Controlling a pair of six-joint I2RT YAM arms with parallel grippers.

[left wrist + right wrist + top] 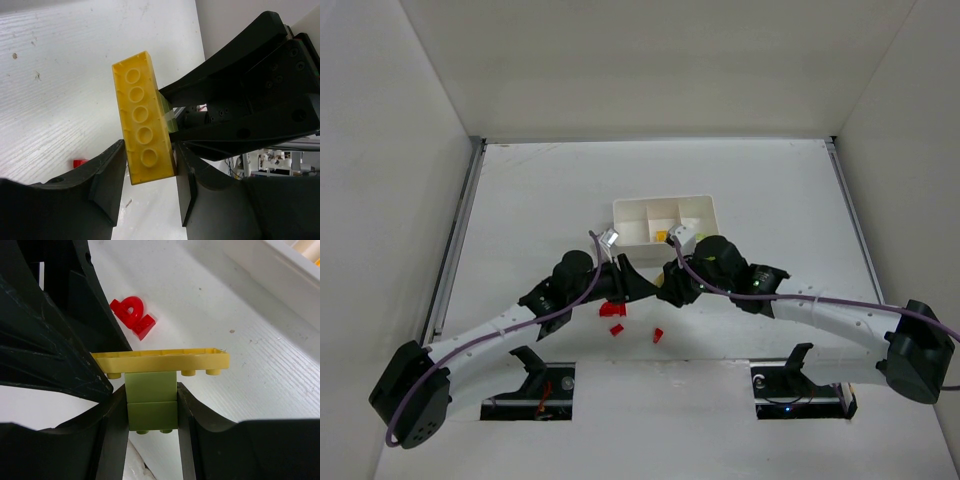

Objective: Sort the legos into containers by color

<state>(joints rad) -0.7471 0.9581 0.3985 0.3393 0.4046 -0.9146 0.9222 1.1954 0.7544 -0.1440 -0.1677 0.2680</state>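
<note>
A long yellow lego plate (141,120) with two stacked light green bricks (151,397) stuck under it hangs between my two grippers, above the table. My right gripper (151,405) is shut on the green bricks. My left gripper (150,170) is closed on one end of the yellow plate, which also shows in the right wrist view (165,358). In the top view the two grippers, left (642,285) and right (670,285), meet just in front of the white three-compartment tray (665,202). A yellow piece (661,236) lies in the tray's middle compartment.
Three red pieces lie on the table in front of the grippers: one (611,310), a second (616,329) and a third (658,334). One red piece (133,316) shows beyond the plate in the right wrist view. The tray's wall (260,265) is close ahead, to the right.
</note>
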